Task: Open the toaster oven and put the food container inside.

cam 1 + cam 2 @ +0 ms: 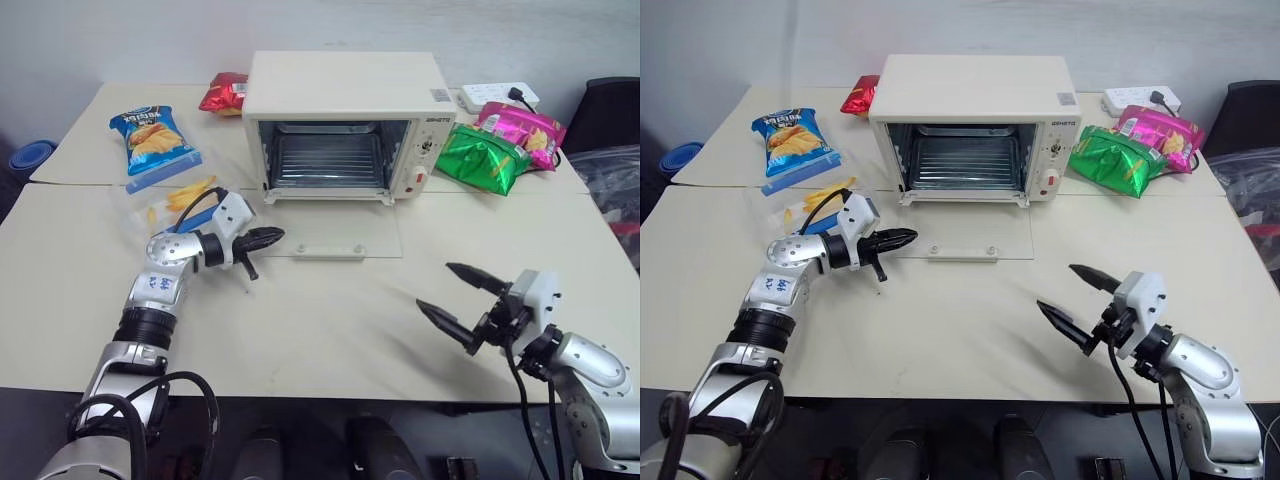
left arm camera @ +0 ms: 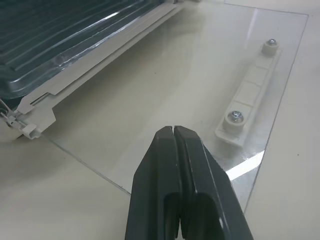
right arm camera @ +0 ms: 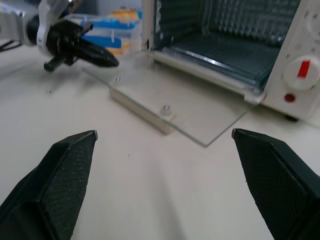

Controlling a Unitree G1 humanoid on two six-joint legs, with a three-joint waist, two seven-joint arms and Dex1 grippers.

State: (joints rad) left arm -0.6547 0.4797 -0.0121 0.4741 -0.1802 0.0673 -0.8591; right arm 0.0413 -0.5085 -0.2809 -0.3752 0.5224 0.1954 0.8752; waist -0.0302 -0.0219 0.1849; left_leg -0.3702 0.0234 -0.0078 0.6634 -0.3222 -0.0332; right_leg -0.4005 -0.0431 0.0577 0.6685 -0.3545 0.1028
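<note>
1 cream toaster oven (image 1: pixel 345 95) gapes, glass door flat; left hand (image 1: pixel 268 238) pinched empty, right hand (image 1: pixel 458 298) splayed.

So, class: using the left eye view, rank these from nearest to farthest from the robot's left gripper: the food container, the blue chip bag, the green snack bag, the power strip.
Measured from the left gripper:
1. Food container, just behind it, on its left.
2. Blue chip bag, farther back on the left.
3. Green snack bag, right of the toaster oven.
4. Power strip, at the far right rear.
</note>
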